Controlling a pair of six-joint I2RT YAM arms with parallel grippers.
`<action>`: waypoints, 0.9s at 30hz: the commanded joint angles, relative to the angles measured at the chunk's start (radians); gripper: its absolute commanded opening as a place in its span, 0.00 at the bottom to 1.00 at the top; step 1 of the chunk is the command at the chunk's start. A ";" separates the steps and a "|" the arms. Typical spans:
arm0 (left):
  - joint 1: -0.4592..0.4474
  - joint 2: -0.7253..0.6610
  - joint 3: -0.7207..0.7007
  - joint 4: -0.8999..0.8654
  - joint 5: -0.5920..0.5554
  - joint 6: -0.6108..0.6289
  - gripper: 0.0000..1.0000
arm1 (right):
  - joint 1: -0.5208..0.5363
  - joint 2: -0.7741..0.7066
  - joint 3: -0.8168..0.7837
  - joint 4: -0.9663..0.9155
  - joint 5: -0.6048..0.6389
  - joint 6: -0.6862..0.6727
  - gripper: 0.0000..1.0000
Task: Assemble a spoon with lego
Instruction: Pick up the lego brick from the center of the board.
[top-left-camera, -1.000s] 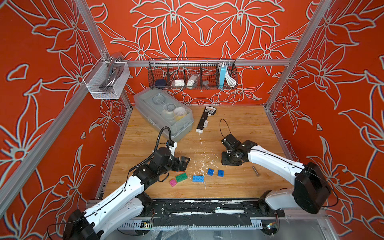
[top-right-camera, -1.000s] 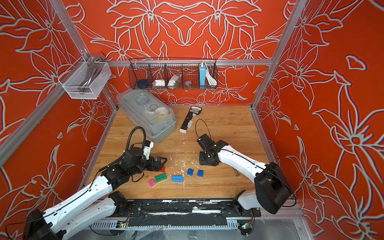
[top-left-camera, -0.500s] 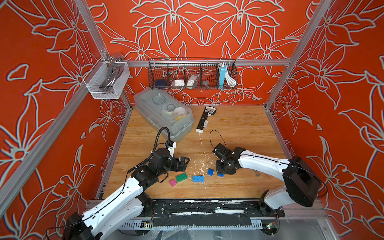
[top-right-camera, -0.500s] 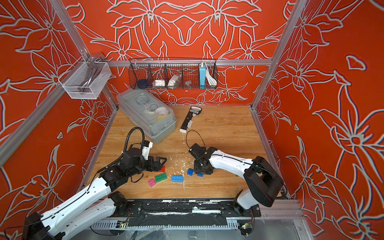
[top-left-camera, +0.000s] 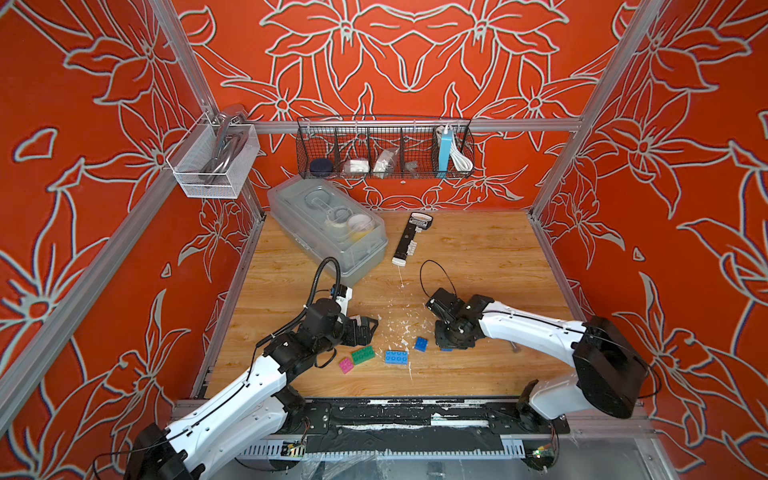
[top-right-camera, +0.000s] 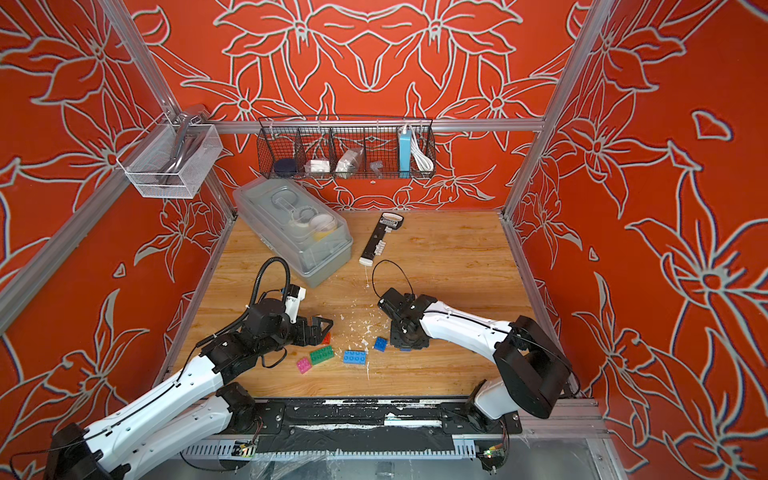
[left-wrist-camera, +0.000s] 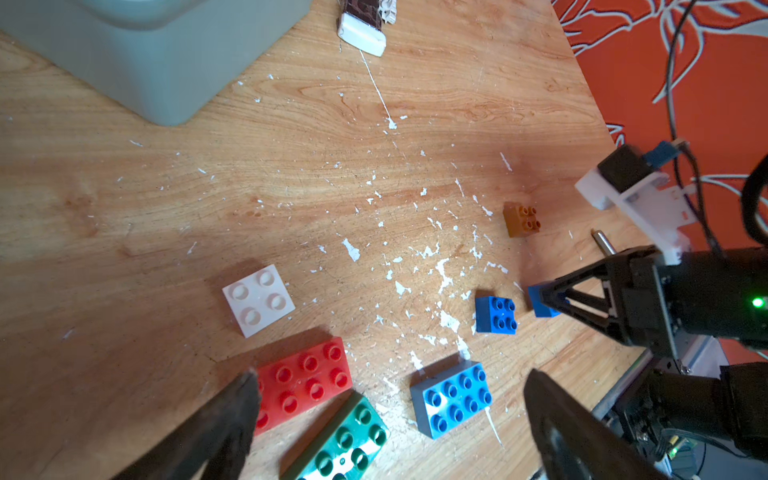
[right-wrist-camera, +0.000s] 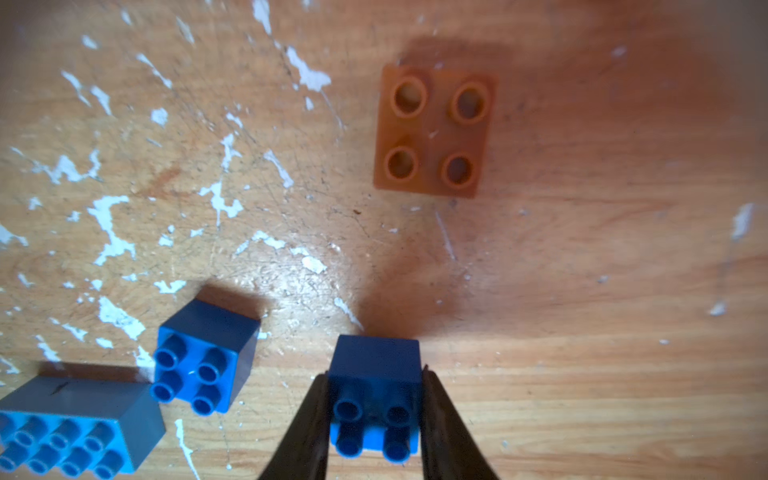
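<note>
Closest to my side of the wooden table (top-left-camera: 478, 257), the wide light blue eight-stud plastic brick (top-left-camera: 396, 357) is my marker. Just left of it lie the green oblong brick (top-left-camera: 363, 354) and the small pink square brick (top-left-camera: 345, 365). Just right stands a small dark blue four-stud brick (top-left-camera: 421, 343). Beyond that, my right gripper (right-wrist-camera: 374, 415) is clenched on a second small blue brick (right-wrist-camera: 376, 374). My left gripper (top-left-camera: 365, 328) hangs released, jaws wide, above the red brick (left-wrist-camera: 305, 382) behind the green one. Farther back sit the white square brick (left-wrist-camera: 258, 300) and the small brown brick (left-wrist-camera: 521, 219). No spoon is built; every brick is separate. Far behind the marker lie a black-and-white bar tool (top-left-camera: 409, 239) and a clear lidded box (top-left-camera: 328, 226).
</note>
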 joint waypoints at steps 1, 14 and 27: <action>-0.019 -0.020 -0.018 0.044 0.038 0.052 0.98 | -0.031 -0.043 0.049 -0.068 0.067 -0.042 0.26; -0.151 0.052 -0.026 0.159 0.084 0.210 0.98 | -0.208 0.068 0.172 -0.050 0.030 -0.199 0.25; -0.158 0.089 -0.027 0.157 0.065 0.217 0.98 | -0.212 0.119 0.174 0.019 -0.002 -0.189 0.25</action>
